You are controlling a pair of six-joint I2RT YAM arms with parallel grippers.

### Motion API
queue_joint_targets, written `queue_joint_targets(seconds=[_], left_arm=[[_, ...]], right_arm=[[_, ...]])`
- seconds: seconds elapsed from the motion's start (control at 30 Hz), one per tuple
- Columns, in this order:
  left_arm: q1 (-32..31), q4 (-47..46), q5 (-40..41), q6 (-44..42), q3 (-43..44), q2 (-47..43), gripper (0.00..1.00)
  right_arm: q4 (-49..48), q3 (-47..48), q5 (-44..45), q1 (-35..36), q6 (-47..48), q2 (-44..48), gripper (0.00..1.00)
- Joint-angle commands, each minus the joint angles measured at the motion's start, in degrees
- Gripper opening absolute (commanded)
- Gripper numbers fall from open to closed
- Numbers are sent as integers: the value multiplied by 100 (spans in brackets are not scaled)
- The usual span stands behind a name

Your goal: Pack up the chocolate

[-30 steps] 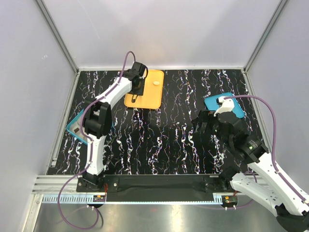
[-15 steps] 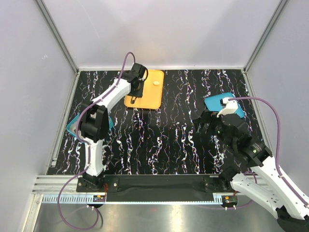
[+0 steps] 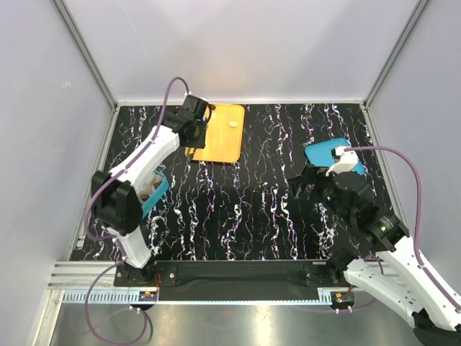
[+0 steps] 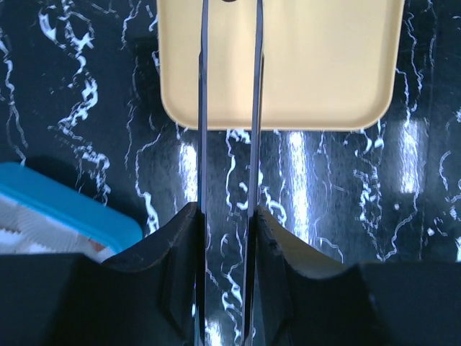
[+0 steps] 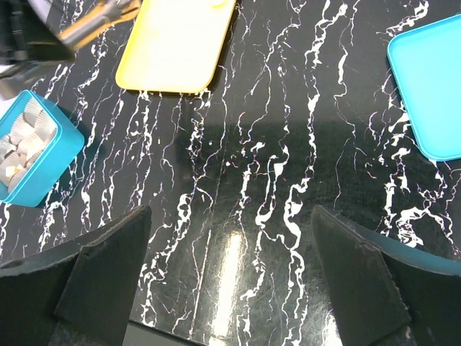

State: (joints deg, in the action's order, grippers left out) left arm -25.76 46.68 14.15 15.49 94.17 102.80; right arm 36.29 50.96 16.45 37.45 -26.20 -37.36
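One pale round chocolate lies on the flat orange tray. My left gripper hangs over the tray's left part. In the left wrist view its two long thin fingers run almost parallel with a narrow gap, and a dark brown piece shows as a sliver between the tips at the frame's top edge. The teal box, lined with white paper cups, sits at the left and also shows in the right wrist view. My right gripper is wide open and empty over bare table.
A flat teal lid lies at the right, just behind my right gripper, and shows in the right wrist view. The left arm crosses over the teal box. Grey walls close the black marbled table on three sides.
The left arm has swung left and its elbow has risen; its gripper shifted a little left over the tray. The right arm drifted slightly back and right.
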Motion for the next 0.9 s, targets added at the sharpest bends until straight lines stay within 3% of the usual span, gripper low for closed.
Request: queue_joint_targets(seconds=[0.0,0.2,0.6,0.87], left_arm=[[-8,69,114,139,-214,-892,36],[176,929,457,235,-539,-1798,38],[1836,1608,-220,280,-2007,-3424,38],[1925,1511,-264,481,-2552,-3618,37]], right_arm=[[-131,28,-62,34,-70,80,100],[-298,-86,-194,34,-105,71,100],[-500,-191,-388,43,-140,89,100],[-483,-200,-485,34,-175,142,100]])
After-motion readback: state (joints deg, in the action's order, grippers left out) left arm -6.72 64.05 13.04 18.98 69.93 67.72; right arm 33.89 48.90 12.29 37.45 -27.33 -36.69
